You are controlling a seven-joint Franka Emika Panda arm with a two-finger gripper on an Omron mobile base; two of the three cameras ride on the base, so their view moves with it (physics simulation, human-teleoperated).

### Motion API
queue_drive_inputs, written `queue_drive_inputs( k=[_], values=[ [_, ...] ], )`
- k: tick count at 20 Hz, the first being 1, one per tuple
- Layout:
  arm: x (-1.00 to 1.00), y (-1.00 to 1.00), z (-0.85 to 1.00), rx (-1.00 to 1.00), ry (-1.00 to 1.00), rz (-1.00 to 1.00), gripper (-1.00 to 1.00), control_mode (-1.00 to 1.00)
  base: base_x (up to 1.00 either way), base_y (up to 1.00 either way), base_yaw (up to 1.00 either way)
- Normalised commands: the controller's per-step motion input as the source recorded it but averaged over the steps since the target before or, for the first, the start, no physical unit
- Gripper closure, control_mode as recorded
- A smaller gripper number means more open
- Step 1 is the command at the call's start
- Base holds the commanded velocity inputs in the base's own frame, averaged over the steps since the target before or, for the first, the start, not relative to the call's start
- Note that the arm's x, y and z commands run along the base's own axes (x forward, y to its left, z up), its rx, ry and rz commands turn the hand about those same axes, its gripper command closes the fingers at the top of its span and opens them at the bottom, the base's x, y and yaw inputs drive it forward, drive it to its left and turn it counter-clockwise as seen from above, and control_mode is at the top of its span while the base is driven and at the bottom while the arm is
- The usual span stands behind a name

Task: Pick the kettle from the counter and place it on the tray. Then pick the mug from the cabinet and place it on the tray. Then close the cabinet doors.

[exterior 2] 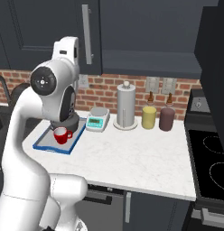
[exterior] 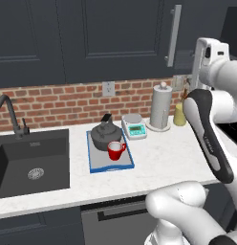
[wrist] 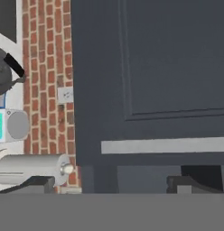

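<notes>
Well back from the cabinet door [wrist: 150, 67], the gripper [wrist: 111, 185] is spread wide and empty, its fingertips [wrist: 186, 184] well away from the door's grey bar handle [wrist: 163, 145]. Below, on the counter [exterior: 158, 158], the kettle [exterior: 105, 135] and red mug [exterior: 115, 150] already sit on the blue-rimmed tray [exterior: 111, 166] between sink [exterior: 32, 160] and kitchen scale [exterior: 134, 127]. Door closing looks like the step in hand; next, press the panel until flush.

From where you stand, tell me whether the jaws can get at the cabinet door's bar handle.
Not from here: the open gripper faces the cabinet door with its bar handle some way off and out of line with the jaws, nothing between.
</notes>
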Motion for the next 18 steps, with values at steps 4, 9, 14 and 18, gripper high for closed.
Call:
queue_drive_inputs(
  k=[4, 9, 14, 18],
  values=[
    [-0.73, -0.03, 0.14, -0.07, -0.03, 0.0, -1.0, -1.0, 0.0, 0.0, 0.0],
    [-0.64, 0.0, 0.05, -0.02, 0.0, 0.0, -1.0, -1.0, 0.0, 0.0, 0.0],
    [-0.54, -0.1, 0.0, 0.0, 0.0, 0.0, -1.0, -1.0, 0.0, 0.0, 0.0],
    [-0.65, -0.23, 0.0, 0.0, 0.0, 0.0, -1.0, -1.0, 0.0, 0.0, 0.0]
  ],
)
